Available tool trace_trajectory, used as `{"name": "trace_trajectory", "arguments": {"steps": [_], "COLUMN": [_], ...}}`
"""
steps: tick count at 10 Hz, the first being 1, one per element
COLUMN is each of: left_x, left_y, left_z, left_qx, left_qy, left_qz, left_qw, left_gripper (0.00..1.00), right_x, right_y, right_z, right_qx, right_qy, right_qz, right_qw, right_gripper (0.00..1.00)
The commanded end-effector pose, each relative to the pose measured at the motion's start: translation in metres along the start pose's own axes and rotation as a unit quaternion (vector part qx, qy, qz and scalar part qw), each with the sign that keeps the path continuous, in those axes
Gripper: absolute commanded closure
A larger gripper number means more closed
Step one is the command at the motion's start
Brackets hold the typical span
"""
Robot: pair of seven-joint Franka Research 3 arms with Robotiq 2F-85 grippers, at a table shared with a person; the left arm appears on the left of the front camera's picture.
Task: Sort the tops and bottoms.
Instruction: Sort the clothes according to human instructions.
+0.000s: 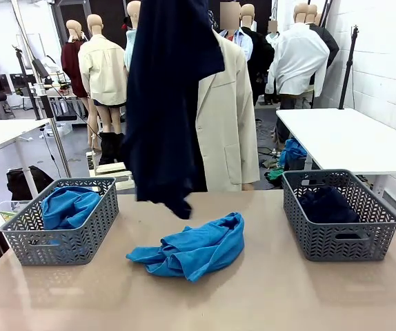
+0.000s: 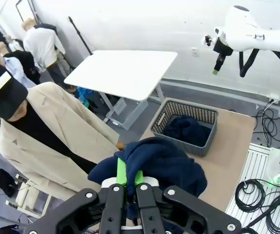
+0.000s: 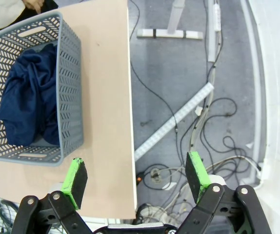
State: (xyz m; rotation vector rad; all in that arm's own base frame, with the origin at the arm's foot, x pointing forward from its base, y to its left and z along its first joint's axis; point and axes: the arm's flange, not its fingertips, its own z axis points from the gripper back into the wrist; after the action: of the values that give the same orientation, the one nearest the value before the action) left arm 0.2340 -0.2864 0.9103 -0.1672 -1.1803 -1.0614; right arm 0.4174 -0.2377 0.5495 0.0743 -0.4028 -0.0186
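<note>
I have a smooth, beige, flat-topped desk (image 1: 274, 296) spread across my front view. At nine o'clock on it sits a grey perforated plastic basket (image 1: 60, 245) with handle slots, close to the desk's left edge. At three o'clock sits a second grey perforated plastic basket (image 1: 339, 243), near the right edge and well apart from the first. Between them, a little toward six o'clock from centre, a crumpled cobalt-blue soft fabric top (image 1: 191, 249) lies in a loose heap on the desk, touching neither basket.
</note>
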Motion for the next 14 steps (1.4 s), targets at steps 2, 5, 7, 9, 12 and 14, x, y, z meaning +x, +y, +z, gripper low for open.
{"name": "trace_trajectory", "arguments": {"steps": [2,5,7,9,12,14], "left_x": [-0.0005,-0.0005,-0.0005,-0.0005,-0.0005,-0.0005], "left_y": [0.0012,0.0012,0.0012,0.0012,0.0012,0.0012], "left_z": [0.0034,0.0034,0.0034,0.0034,0.0034,0.0034], "left_qx": [0.008,0.008,0.008,0.008,0.008,0.008], "left_qy": [-0.004,-0.004,-0.004,-0.004,-0.004,-0.004], "left_qz": [-0.006,-0.006,-0.006,-0.006,-0.006,-0.006], "left_qw": [1.0,1.0,1.0,1.0,1.0,1.0], "left_gripper": [1.0,1.0,1.0,1.0,1.0,1.0], "right_x": [-0.0013,-0.0013,-0.0013,-0.0013,-0.0013,-0.0013], "right_y": [0.0023,0.0023,0.0023,0.0023,0.0023,0.0023], "right_z": [0.0006,0.0006,0.0006,0.0006,0.0006,0.0006], "right_qx": [-0.005,-0.005,-0.005,-0.005,-0.005,-0.005], "right_qy": [0.008,0.008,0.008,0.008,0.008,0.008], "right_qz": [-0.003,-0.003,-0.003,-0.003,-0.003,-0.003], "right_qw": [1.0,1.0,1.0,1.0,1.0,1.0], "right_gripper": [0.0,0.0,0.0,0.0,0.0,0.0]}}
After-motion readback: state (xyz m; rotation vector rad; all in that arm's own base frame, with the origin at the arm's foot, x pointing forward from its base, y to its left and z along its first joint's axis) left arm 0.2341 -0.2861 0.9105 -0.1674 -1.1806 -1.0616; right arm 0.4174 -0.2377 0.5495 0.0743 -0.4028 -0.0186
